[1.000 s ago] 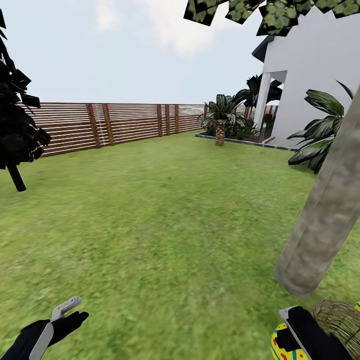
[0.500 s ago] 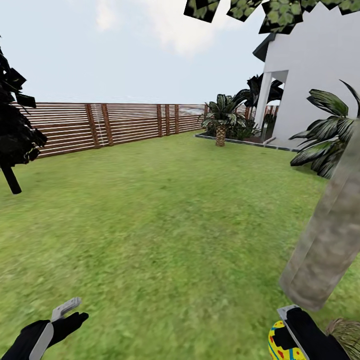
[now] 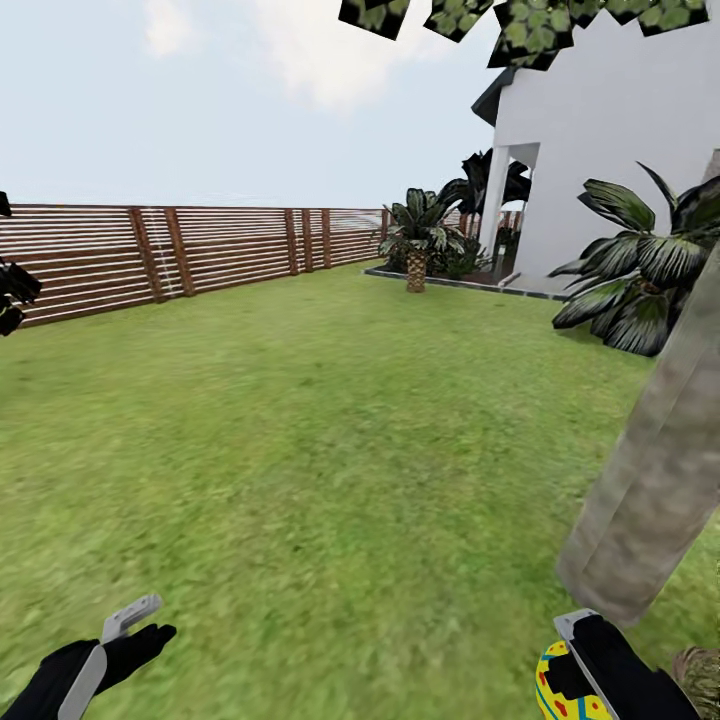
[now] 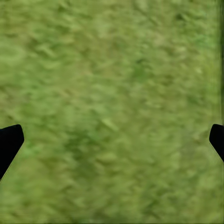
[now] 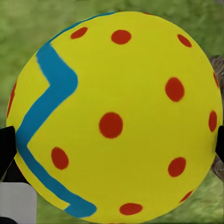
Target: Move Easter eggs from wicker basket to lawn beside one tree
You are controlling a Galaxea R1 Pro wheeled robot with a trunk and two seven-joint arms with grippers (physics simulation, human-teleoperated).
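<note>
Grass spreads under you in every direction, and the lawn [image 3: 330, 450] runs mottled green from your arms out to the fence. Nearest to you, your right pincer [image 3: 585, 670] is clamped on an Easter egg [image 5: 116, 116], yellow with red dots and a blue-green zigzag band; from the head camera you see the egg [image 3: 562, 690] at the lower right, just inside the black finger. Just beside that hand, at the very corner, a sliver of the wicker basket [image 3: 700, 675] shows on the grass. Your left pincer [image 3: 135, 625] hangs low on the other side with its fingers apart and nothing between them; its wrist camera looks straight onto grass [image 4: 112, 112], a black fingertip at each edge. Just beyond your right hand stands the tree [image 3: 650, 470], its thick grey-brown trunk leaning up and out of view, with a few flat leaves at the top. Farther off on the right, a broad-leaved bush [image 3: 630, 270] sits before the white house [image 3: 600, 150]. A small palm [image 3: 416, 240] stands near the house's corner. Farthest back, the brown slatted fence [image 3: 200, 250] closes the garden beneath a pale, cloudy sky.
</note>
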